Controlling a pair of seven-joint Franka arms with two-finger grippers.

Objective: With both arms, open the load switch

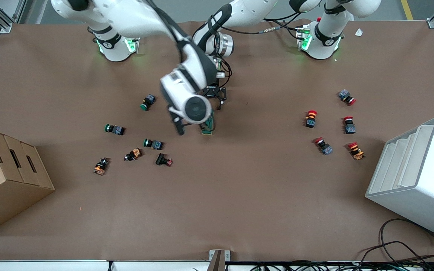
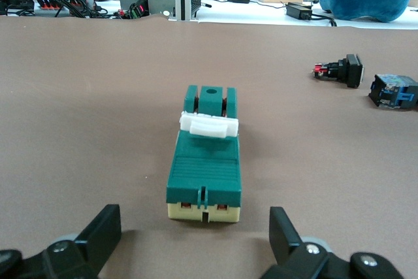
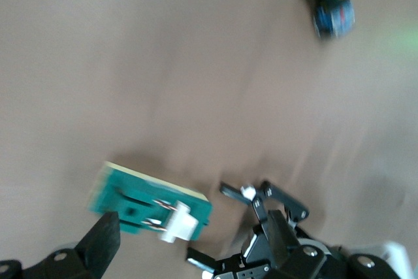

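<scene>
The load switch (image 1: 208, 127) lies flat mid-table, a dark green block on a cream base, partly covered by the right arm's wrist. In the left wrist view the load switch (image 2: 206, 161) shows its white toggle (image 2: 209, 125) toward its end away from the fingers. My left gripper (image 2: 194, 240) is open and low, just short of the switch's cream end, with nothing between its fingers; from the front, the left gripper (image 1: 215, 98) sits on the robots' side of the switch. My right gripper (image 3: 194, 253) hangs open over the toggle end of the load switch (image 3: 140, 202).
Green, orange and red push buttons (image 1: 153, 143) lie scattered toward the right arm's end. Several red-capped buttons (image 1: 323, 145) lie toward the left arm's end. A cardboard box (image 1: 6, 177) and a white rack (image 1: 416, 177) stand at the table's two ends.
</scene>
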